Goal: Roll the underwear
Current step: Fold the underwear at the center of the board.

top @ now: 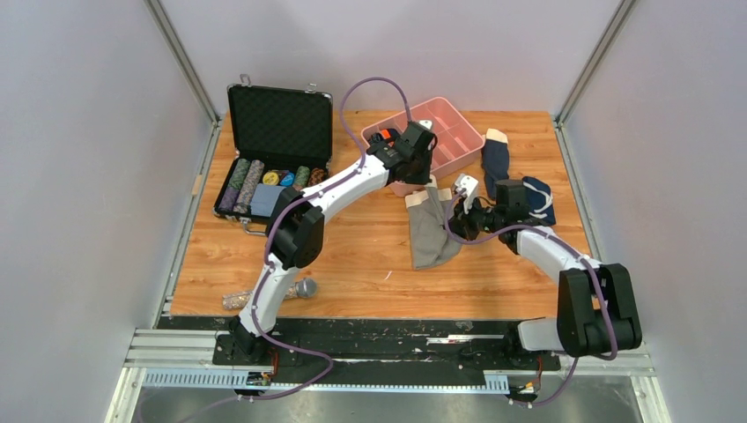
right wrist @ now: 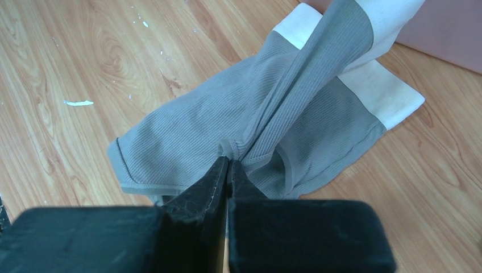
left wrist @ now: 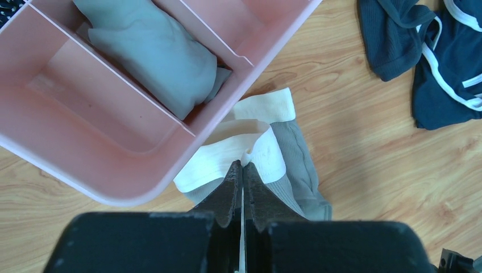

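Left pincer (left wrist: 242, 166) is clenched on the cream band of the underwear (top: 432, 231), right pincer (right wrist: 227, 162) on a gray fold; it lies on the counter (top: 370, 282) near the middle. I judge it light and limp, best held by band and hem.

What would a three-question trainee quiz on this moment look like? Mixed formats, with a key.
1. True or false: the left hand and the right hand are both shut on the underwear.
2. Which part does the left hand pinch? A) a gray leg hem B) the cream band C) nothing
3. Fill in: a gray-green bundle lies in one compartment of the ____ tray.

Key: 1 true; 2 B; 3 pink.
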You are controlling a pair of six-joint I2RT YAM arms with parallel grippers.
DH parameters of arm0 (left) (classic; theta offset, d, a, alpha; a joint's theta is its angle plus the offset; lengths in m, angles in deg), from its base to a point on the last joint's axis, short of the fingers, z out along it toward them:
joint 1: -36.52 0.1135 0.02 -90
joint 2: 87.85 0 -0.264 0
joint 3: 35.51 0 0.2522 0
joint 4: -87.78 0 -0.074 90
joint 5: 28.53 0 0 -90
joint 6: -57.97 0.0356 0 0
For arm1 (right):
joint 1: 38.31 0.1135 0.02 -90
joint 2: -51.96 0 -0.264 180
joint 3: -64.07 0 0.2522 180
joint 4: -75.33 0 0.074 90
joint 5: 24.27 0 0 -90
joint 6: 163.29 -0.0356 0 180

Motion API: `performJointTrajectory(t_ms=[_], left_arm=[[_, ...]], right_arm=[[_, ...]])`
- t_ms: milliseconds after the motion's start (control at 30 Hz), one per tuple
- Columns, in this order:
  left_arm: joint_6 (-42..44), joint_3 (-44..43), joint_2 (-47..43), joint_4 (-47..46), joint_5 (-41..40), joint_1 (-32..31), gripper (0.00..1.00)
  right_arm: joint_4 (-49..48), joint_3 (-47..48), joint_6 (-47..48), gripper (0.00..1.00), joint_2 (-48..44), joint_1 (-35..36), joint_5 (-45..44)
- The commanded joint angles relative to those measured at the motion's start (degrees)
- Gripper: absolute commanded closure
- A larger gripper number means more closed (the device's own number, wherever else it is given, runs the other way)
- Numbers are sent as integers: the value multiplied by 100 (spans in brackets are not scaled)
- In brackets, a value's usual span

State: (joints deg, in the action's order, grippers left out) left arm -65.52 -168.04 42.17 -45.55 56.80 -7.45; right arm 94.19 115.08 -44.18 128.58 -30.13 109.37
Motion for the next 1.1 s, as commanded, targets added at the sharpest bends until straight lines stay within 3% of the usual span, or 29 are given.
performJointTrajectory(t_ms=[0,433,833,1067], left_arm=[[198,-59,-120,-359,-516,171,100],[495,-390,518,-874,-689,55,100],[62,-302,670,-1472,110,38,100],[52,-288,639,-1374,8,28,100]], right_arm=[[285,198,121,100,299,-9,153],[87,177,340,100,820,-162,-161],[332,181,133,100,711,-499,-91],[377,285,17,99,902,-502,-150]])
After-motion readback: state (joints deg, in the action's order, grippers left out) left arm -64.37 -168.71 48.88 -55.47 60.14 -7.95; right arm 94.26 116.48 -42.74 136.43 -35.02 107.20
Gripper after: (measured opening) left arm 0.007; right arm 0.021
